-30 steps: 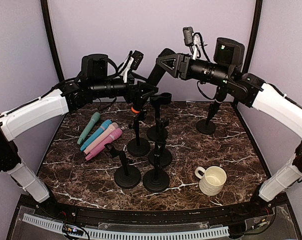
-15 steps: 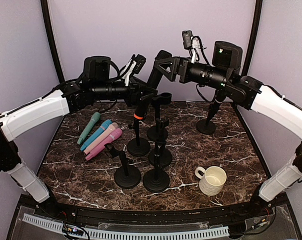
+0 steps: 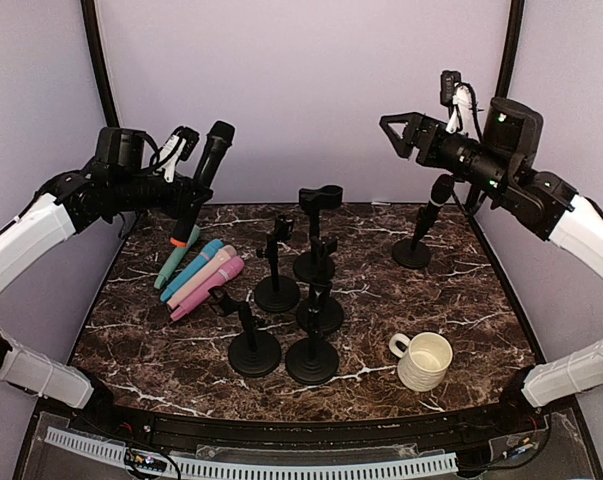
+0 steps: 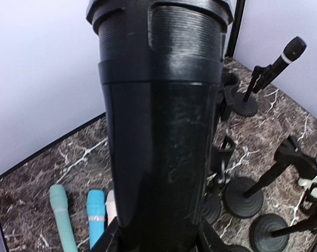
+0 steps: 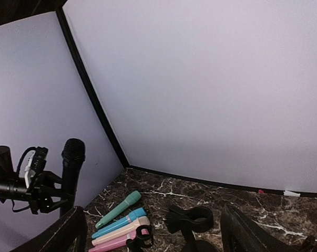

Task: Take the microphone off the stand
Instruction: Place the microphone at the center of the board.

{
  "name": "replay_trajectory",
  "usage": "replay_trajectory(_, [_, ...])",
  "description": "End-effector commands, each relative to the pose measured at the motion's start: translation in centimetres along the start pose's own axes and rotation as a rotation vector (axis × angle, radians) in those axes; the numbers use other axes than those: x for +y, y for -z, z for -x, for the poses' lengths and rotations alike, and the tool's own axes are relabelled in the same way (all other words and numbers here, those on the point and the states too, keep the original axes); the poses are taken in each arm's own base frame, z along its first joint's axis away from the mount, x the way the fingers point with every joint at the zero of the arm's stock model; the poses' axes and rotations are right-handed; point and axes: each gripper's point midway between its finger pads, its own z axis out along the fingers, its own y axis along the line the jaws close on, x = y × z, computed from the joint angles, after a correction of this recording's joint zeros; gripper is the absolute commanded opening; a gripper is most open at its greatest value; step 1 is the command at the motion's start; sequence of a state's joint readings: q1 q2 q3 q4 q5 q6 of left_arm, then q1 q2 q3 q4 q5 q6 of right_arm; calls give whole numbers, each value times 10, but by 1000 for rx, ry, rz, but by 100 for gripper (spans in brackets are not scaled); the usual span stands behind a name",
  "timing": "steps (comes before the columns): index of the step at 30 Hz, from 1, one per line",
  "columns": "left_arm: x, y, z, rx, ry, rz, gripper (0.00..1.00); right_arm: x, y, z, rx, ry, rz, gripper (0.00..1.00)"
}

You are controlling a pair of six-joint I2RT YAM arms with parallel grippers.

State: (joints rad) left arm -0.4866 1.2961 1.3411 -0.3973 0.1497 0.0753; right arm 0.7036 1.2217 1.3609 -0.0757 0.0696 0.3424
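Note:
My left gripper (image 3: 188,196) is shut on a black microphone (image 3: 203,178) with an orange ring near its tail, holding it upright high above the table's back left. The microphone fills the left wrist view (image 4: 161,126) and also shows in the right wrist view (image 5: 70,173). The tall stand (image 3: 319,210) at the middle back has an empty clip, also seen in the right wrist view (image 5: 190,219). My right gripper (image 3: 399,133) is open and empty, raised at the back right. Another black microphone (image 3: 436,195) sits in a stand at the back right.
Green (image 3: 177,255), blue (image 3: 193,268), beige (image 3: 203,274) and pink (image 3: 207,288) microphones lie on the left of the marble table. Several empty black stands (image 3: 276,290) cluster in the middle. A cream mug (image 3: 422,360) stands at the front right.
My left gripper has pulled the black microphone out of the middle stand and carried it left and slightly down. My right gripper has let go and drawn back to the right.

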Motion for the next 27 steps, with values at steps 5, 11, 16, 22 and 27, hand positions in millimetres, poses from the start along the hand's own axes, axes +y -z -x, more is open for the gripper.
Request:
replay_trajectory(5, [13, -10, -146, 382, -17, 81, 16, -82, 29, -24, 16, -102, -236, 87])
replay_trajectory(11, [-1, -32, -184, 448, 21, -11, 16, -92, 40, -29, 29, -100, -278, 86])
replay_trajectory(16, [-8, -61, -205, 512, 37, -72, 14, -97, 46, -29, 27, -92, -308, 86])
replay_trajectory(22, [-2, -84, -219, 569, 5, -71, 19, -100, 49, -29, 31, -87, -327, 86])
replay_trajectory(27, [-4, -97, -235, 632, 8, -99, 22, -106, 54, -30, 37, -82, -363, 85])
